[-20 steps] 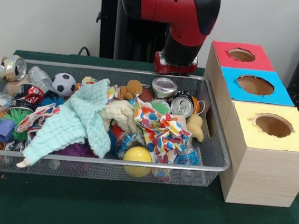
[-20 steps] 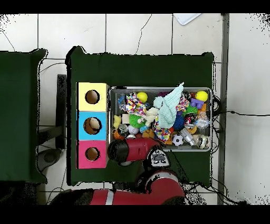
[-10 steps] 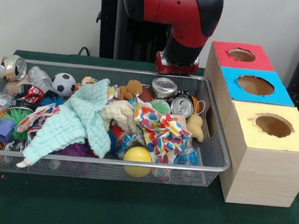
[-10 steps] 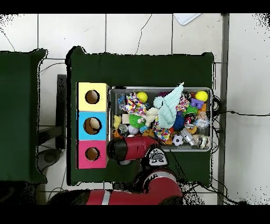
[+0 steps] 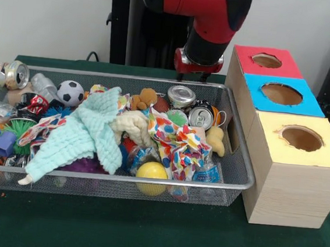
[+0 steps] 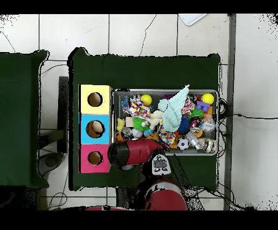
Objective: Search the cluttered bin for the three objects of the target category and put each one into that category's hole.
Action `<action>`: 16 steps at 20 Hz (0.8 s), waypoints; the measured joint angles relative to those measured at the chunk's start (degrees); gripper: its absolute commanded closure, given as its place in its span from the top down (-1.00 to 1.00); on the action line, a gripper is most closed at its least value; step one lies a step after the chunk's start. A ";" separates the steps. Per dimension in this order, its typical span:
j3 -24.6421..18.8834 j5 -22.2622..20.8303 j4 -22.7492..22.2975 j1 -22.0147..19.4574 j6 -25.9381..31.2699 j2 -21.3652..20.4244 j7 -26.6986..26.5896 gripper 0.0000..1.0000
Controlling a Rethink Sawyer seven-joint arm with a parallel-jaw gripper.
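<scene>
The arm has drifted toward the box (image 5: 286, 135) and lifted slightly; its tool (image 5: 197, 75) hangs behind the bin (image 5: 147, 181), grip open and empty. The targets likely remain in the bin.

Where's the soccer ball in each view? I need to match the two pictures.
Front view: soccer ball in the bin's far left part, beside the mint knit cloth.
Overhead view: soccer ball near the bin's bottom edge, right of centre.
Shared landmark: the mint knit cloth.

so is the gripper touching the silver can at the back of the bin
Apart. The front view shows the gripper raised behind the bin's back rim, with open space above the silver can.
</scene>
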State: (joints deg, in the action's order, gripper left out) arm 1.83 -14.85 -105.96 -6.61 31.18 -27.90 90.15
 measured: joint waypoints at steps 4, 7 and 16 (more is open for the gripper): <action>0.02 0.02 -0.94 0.25 0.89 -2.82 0.00 1.00; 0.02 0.02 -1.41 0.26 1.33 -4.31 0.00 1.00; -0.13 0.06 -1.62 0.26 1.43 -9.89 0.00 1.00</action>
State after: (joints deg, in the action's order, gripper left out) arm 1.69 -14.79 -107.58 -6.35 32.60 -37.79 90.15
